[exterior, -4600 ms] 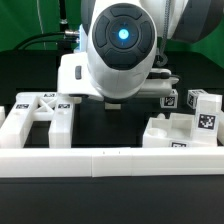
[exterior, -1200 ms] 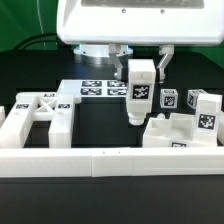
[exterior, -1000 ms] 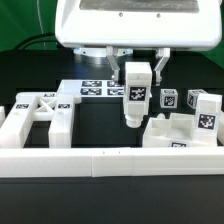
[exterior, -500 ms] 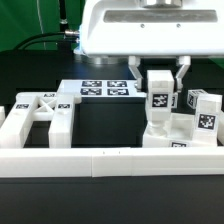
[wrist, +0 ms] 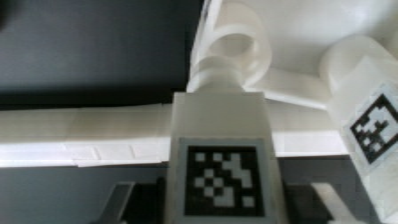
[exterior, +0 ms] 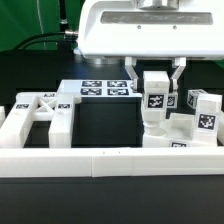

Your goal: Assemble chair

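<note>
Nearest to me, along the bottom of the exterior view, runs the long white border rail, which is no part of the build. Just behind it, at lower left, a chair panel with cross-shaped cutouts lies on the dark tabletop by itself, joined to nothing that I can see. At lower right sits the chair seat with one tagged leg already standing in it; small tagged blocks lie close behind.

Above the seat's left edge the gripper hangs with its jaws clamped on an upright tagged bar, whose lower end is at or just over the seat. The wrist view shows that bar running away from the camera to a rounded end close to another white part; I cannot tell whether they touch. Farther back, at centre, lies the marker board.

I judge the chair partly built: one leg is on the seat, another part is in hand, and the panel and small blocks are yet to be fitted.
</note>
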`<state>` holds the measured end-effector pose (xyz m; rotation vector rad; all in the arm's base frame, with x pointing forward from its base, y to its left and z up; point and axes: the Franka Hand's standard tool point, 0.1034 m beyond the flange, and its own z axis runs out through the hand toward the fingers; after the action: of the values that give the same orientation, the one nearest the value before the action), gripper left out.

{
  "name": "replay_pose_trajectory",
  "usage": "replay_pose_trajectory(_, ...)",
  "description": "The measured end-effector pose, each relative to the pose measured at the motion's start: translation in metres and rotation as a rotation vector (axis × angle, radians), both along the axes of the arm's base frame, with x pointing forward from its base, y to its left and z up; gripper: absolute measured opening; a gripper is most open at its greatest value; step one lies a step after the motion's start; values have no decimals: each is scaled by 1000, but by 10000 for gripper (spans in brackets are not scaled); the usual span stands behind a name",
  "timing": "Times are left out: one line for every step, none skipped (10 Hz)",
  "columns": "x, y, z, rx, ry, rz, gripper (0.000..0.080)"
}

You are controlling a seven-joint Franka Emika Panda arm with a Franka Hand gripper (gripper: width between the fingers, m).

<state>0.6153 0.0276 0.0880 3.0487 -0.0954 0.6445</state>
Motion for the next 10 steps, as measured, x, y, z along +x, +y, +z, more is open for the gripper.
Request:
replay_pose_trajectory(-2, 4, -2, -3, -5, 7, 285)
replay_pose_trajectory(-3, 2, -6, -7, -1, 11, 285)
replay_pose_trajectory(-4, 4, -8, -7, 3, 13, 285)
replay_pose_trajectory(-4, 5, -9, -7, 5, 15, 285)
replay_pose_trajectory(-6, 5, -13, -8, 11, 16, 285)
replay_pose_trajectory(-5, 5, -13, -10, 1, 17, 285)
replay_pose_trajectory(-4, 6, -14, -15, -23, 20, 285)
replay_pose_trajectory(-3, 7, -15, -23, -58, 25, 285)
replay_pose_trajectory(-4, 7, -18, -28, -65, 29, 285)
replay_pose_trajectory(-3, 7, -18, -28, -65, 30, 285)
